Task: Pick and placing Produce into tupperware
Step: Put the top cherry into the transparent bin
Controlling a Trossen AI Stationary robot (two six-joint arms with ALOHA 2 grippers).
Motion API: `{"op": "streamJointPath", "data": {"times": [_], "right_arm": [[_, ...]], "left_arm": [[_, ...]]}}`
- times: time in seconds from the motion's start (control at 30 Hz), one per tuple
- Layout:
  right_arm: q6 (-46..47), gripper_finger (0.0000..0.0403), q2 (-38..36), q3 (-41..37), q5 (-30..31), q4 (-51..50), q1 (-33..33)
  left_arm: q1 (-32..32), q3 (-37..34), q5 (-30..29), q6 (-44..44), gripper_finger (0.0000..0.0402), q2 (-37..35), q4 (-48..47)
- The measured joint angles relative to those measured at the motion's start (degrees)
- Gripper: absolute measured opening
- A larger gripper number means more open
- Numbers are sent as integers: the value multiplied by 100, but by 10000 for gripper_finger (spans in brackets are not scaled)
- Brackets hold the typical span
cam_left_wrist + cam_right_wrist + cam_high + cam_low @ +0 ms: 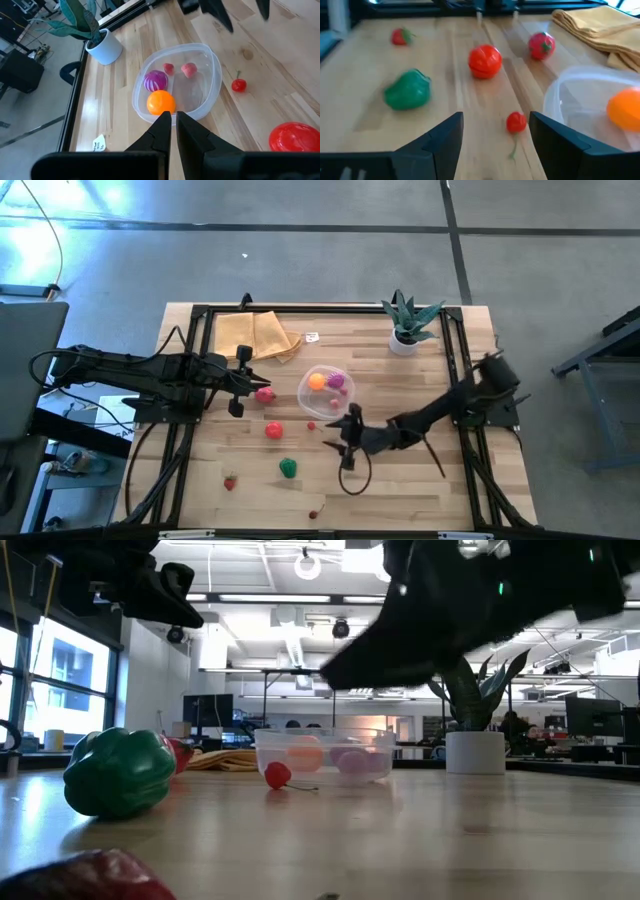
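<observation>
Left wrist view shows the clear tupperware (212, 75) holding an orange ball (161, 102), a purple piece (155, 80) and two pink bits; left gripper (173, 122) pinched closed, right gripper (495, 132) spread, empty.

The wooden table (420, 480) carries tupperware (304, 392), scattered produce (288, 468), yellow cloth (255, 335), potted plant (405, 325).

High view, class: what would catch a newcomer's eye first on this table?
The small round clear plastic container at mid-table, already holding an orange ball-shaped piece and a purple one. The right gripper hovers open just in front of it. A green toy pepper and a red tomato lie loose on the wood nearby.
</observation>
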Motion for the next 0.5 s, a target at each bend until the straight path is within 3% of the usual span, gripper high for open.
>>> {"op": "streamJointPath", "data": {"times": [0.13, 0.3, 0.5], "right_arm": [[37, 220, 638, 7, 269, 664, 14], [28, 220, 1110, 316, 307, 645, -56], [10, 220, 1277, 867, 448, -130, -143]], "left_arm": [[0, 0, 1, 1, 19, 0, 0], [1, 0, 1, 0, 19, 0, 0], [0, 0, 2, 0, 19, 0, 0]]}}
